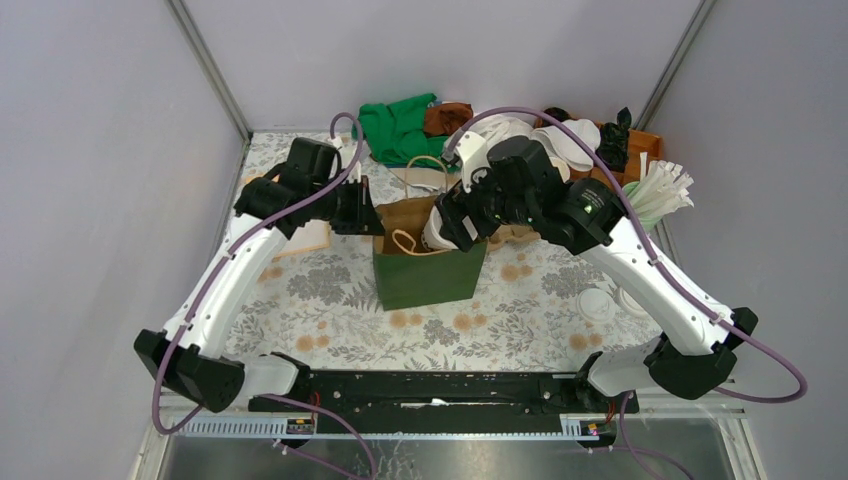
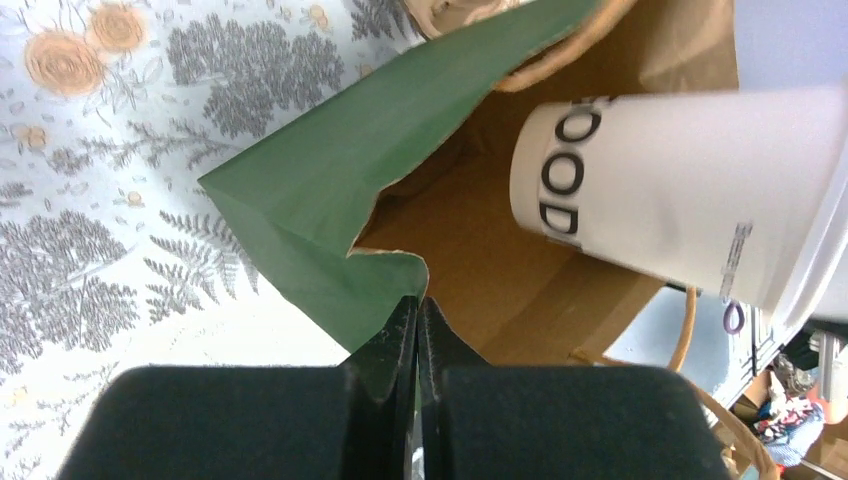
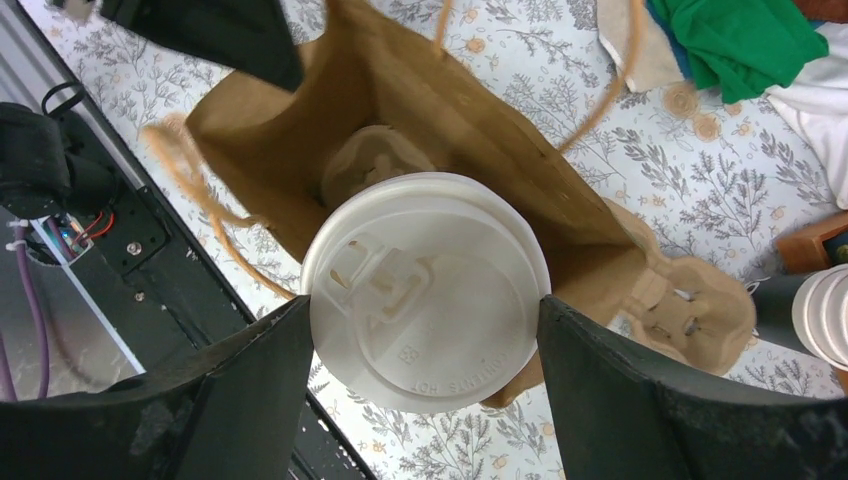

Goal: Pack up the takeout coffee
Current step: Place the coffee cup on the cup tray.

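The takeout coffee (image 3: 428,285), a white paper cup with dark lettering on its side and a round white plastic lid, hangs over the open mouth of the bag (image 1: 430,275), near the middle of the table (image 1: 330,300). The right gripper (image 3: 425,325) grasps it, one black finger (image 3: 270,360) pressed against each side just under the lid, with the jaws spread wide around the cup. From the left wrist view the cup's base points into the bag's brown interior; whether it has passed below the rim cannot be told.

The bag is green outside and brown inside, stands upright and has twisted paper handles. Deeper inside it lies another pale lidded shape (image 3: 372,160).

The left gripper (image 2: 416,305) is clenched on the bag's left rim, pinching the paper edge between its closed fingers.

Just to the right of the bag lies a brown pulp carrier (image 3: 690,310), and beyond it a stack of pale cups (image 3: 825,310). A green cloth (image 1: 400,125) is bunched at the table's far edge.
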Tool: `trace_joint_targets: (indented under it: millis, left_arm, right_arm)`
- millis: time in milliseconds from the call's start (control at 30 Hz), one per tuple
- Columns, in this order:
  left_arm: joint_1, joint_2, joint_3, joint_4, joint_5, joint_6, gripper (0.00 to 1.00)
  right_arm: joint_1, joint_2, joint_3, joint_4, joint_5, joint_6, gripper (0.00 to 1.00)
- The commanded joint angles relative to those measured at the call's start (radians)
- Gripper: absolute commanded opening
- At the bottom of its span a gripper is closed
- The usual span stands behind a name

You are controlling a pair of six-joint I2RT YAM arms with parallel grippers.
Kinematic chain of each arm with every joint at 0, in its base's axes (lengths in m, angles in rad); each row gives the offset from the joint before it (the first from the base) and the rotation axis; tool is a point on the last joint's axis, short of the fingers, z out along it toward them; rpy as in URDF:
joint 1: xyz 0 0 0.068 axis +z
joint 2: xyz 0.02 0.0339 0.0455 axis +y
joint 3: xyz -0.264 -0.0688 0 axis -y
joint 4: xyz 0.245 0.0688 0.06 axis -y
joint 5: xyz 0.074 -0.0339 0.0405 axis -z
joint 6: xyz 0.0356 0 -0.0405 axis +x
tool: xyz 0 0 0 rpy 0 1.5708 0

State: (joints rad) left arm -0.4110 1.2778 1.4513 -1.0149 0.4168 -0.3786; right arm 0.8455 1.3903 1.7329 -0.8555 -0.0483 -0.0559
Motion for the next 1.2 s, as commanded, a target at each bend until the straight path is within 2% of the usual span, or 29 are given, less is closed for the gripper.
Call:
trace_joint_targets:
  millis: [0, 400, 533, 800, 1067, 1167]
  left_arm:
    - [0.015, 0.051, 0.076, 0.109, -0.013, 0.067, 0.03]
    - [0.095, 0.263, 0.260, 0.194, 0.090, 0.138, 0.09]
    - [0.095, 0.313, 0.315, 0.196, 0.112, 0.114, 0.21]
    - [0.095, 0.251, 0.291, 0.242, 0.096, 0.017, 0.46]
    - [0.095, 0.105, 0.196, 0.217, -0.032, -0.166, 0.55]
    - [0.093, 0.033, 0.153, 0.200, -0.038, -0.268, 0.59]
  right_arm:
    - [0.021, -0.037, 0.012, -0.028, -0.033, -0.004, 0.67]
    - [0.058, 0.032, 0.071, -0.025, -0.051, 0.033, 0.65]
    - [0.059, 0.081, 0.103, -0.038, -0.004, 0.045, 0.65]
    - [0.058, 0.110, 0.110, -0.073, 0.095, 0.036, 0.64]
    - [0.058, 0.130, 0.094, -0.071, 0.104, 0.037, 0.64]
    - [0.058, 0.139, 0.088, -0.067, 0.101, 0.039, 0.64]
